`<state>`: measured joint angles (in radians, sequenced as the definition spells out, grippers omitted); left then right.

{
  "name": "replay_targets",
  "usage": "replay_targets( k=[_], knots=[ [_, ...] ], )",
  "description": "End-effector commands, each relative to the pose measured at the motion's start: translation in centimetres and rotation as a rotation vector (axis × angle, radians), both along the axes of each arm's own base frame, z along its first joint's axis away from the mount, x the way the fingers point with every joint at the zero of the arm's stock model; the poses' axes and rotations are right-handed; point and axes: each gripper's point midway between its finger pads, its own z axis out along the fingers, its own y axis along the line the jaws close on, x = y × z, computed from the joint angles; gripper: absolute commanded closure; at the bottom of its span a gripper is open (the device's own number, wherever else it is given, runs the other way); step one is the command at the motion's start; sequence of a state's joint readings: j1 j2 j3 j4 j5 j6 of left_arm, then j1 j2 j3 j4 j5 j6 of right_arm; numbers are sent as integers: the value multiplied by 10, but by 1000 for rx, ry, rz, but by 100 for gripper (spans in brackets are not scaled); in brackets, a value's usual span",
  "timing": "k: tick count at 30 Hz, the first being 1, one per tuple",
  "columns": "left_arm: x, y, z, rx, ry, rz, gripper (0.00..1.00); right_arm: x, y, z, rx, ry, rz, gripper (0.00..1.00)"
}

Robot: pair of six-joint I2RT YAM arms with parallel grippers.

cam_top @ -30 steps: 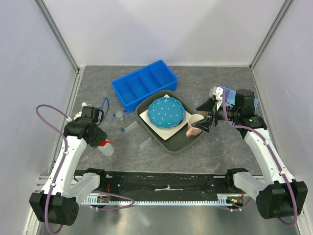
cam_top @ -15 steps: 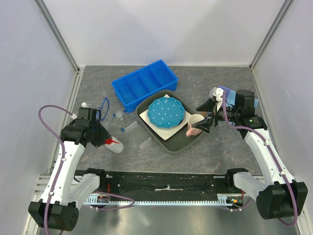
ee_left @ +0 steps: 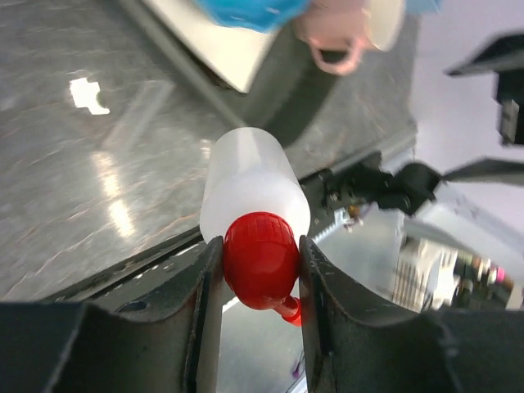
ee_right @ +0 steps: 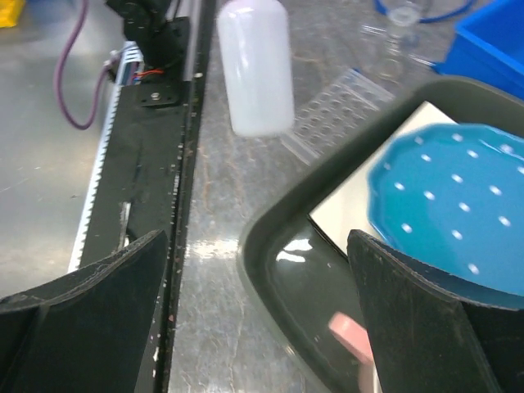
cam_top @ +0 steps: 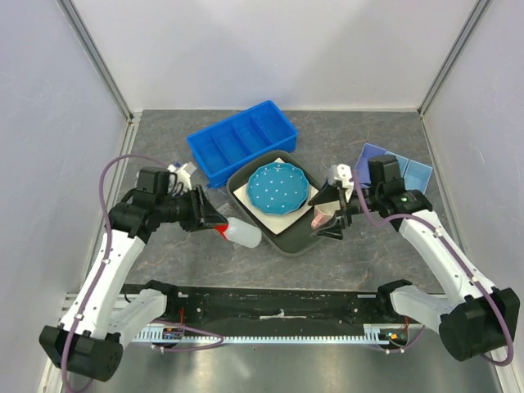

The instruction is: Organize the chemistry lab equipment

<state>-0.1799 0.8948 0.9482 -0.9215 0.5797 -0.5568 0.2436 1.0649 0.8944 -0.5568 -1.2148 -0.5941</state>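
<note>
The white squeeze bottle (cam_top: 242, 235) with its red nozzle cap (ee_left: 260, 255) is held sideways by my left gripper (cam_top: 214, 223), which is shut on the cap. The bottle's body (ee_left: 252, 176) points toward the dark tray (cam_top: 280, 244). In the right wrist view the bottle (ee_right: 255, 65) sits just beside a clear rack (ee_right: 336, 115). A small clear beaker (ee_right: 401, 20) stands further back. My right gripper (cam_top: 332, 214) is open over the tray's right corner by the pink mug (cam_top: 321, 216), holding nothing. In its own view my right gripper (ee_right: 258, 246) straddles the tray rim (ee_right: 264, 214).
The tray holds a white sheet and the blue dotted plate (cam_top: 278, 187). A blue divided bin (cam_top: 241, 141) stands behind it. Light-blue boxes (cam_top: 409, 172) sit at the right. The black rail (cam_top: 278, 301) runs along the near table edge.
My left arm has swung right with the squeeze bottle, from the table's left side to the tray's front left rim. My right arm has moved left over the mug, uncovering the light-blue boxes.
</note>
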Motion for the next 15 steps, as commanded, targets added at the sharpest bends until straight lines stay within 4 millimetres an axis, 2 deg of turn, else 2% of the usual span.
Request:
replay_targets(
  k=[1, 3, 4, 7, 9, 15],
  knots=[
    [-5, -65, 58, -172, -190, -295, 98, -13, 28, 12, 4, -65, 143, 2],
    [2, -83, 54, -156, -179, -329, 98, -11, 39, 5, -19, -37, 165, 2],
    [0, -95, 62, -166, -205, -367, 98, -17, 45, 2, -27, -26, 192, 2],
    [10, -115, 61, -162, -212, -392, 98, -19, 54, -10, -59, 10, 198, 2],
    [15, -123, 60, -163, -212, -402, 98, -14, 57, -17, -71, 29, 152, 2],
    [21, -142, 61, -183, -221, -432, 98, -13, 64, -26, -76, 80, 126, 2]
  ],
)
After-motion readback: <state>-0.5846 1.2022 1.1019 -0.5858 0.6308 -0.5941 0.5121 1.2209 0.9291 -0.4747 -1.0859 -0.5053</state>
